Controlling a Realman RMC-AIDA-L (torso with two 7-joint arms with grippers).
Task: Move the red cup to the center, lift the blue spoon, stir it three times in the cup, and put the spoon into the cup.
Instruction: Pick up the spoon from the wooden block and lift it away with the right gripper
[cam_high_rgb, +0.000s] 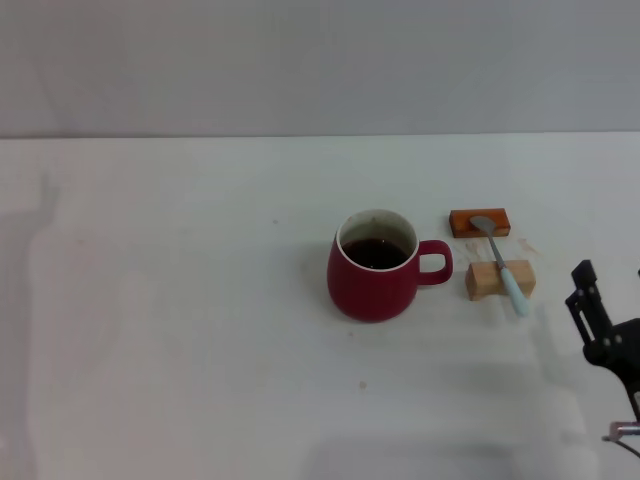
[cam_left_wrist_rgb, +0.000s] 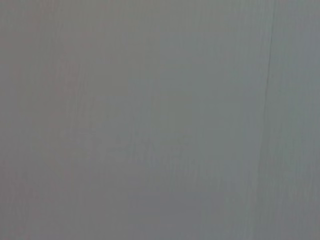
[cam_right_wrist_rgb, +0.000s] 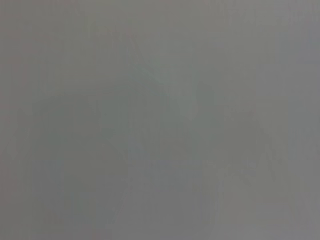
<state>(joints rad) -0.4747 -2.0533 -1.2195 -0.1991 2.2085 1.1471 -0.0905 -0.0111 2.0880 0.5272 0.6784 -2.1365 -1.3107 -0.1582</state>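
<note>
The red cup (cam_high_rgb: 376, 266) stands upright on the white table (cam_high_rgb: 180, 300), a little right of the middle, with dark liquid inside and its handle pointing right. Just right of the handle lies the blue spoon (cam_high_rgb: 503, 267). Its metal bowl rests on an orange block (cam_high_rgb: 480, 222) and its pale blue handle lies across a wooden block (cam_high_rgb: 499, 280). My right gripper (cam_high_rgb: 590, 300) hangs at the right edge of the head view, right of the spoon and apart from it, holding nothing that I can see. The left gripper is out of view. Both wrist views show only a plain grey surface.
A bare wall runs along the far edge of the table. The table surface stretches wide to the left of the cup and in front of it.
</note>
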